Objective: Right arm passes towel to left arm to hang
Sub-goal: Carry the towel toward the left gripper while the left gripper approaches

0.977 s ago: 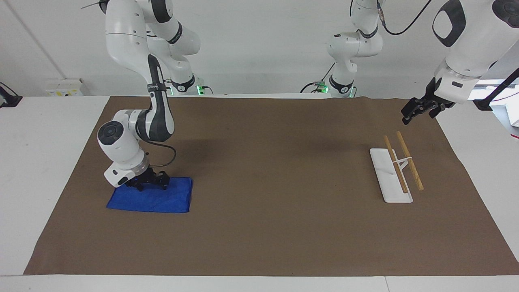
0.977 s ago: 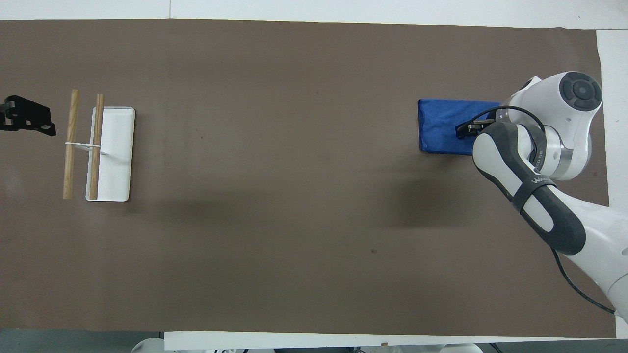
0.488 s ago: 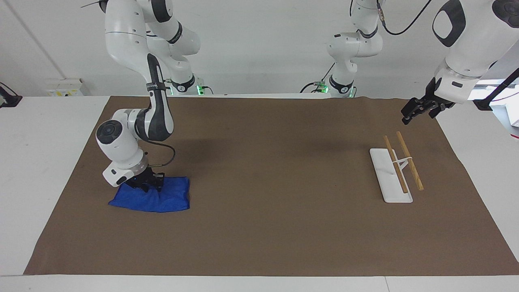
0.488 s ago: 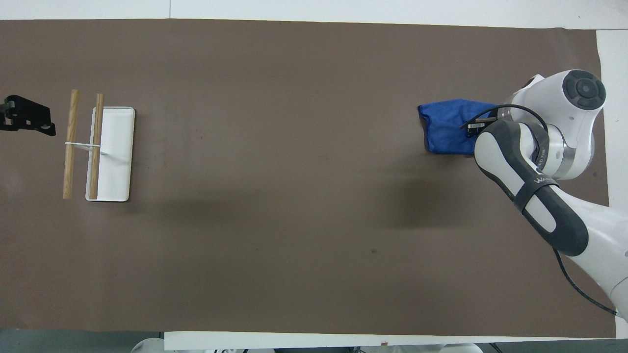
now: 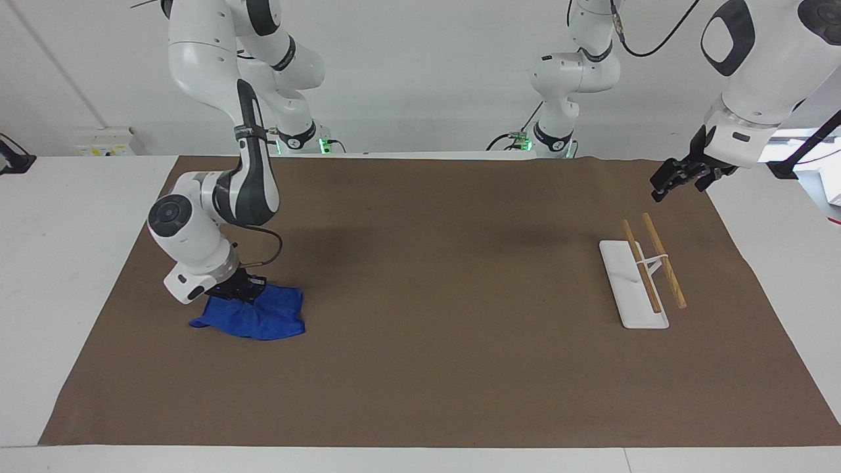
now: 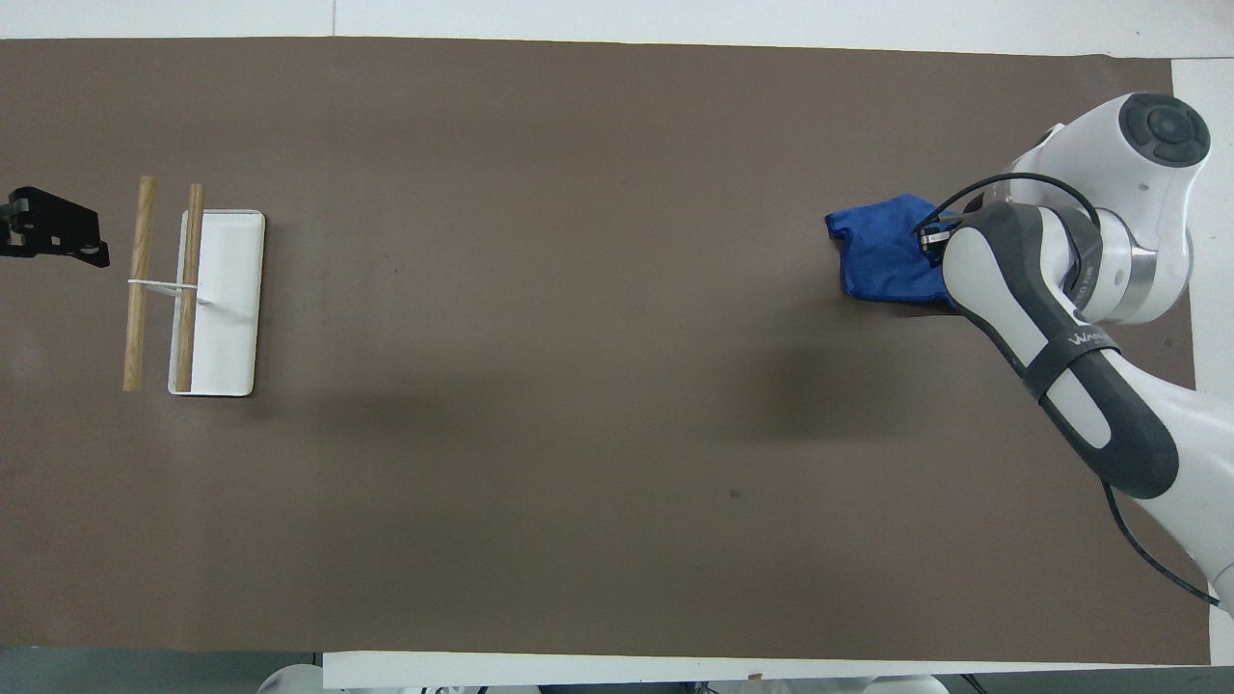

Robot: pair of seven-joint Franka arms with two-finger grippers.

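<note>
Right tool (image 5: 238, 290) clenched on bunched towel (image 5: 259, 317) – seemingly partly lifted, left tool (image 5: 671, 179) unclear

This is a robotics lab, a bench set up for manipulation trials; two white jointed arms (image 5: 217, 197) (image 5: 755, 72) with dark joint panels stand on bases at one long edge of a white table (image 5: 66, 263), small green lights glowing at their feet (image 5: 322, 143); black cables (image 5: 650, 39) loop from the arms against a bare white wall (image 5: 420, 79); a wall socket box (image 5: 105, 141) sits at table height; a plain brown mat (image 5: 427, 328) covers the work surface; the few props, a blue cloth (image 5: 259, 318) and a small white rack with two wooden rods (image 5: 644, 276), lie well apart on it, at opposite ends.
</note>
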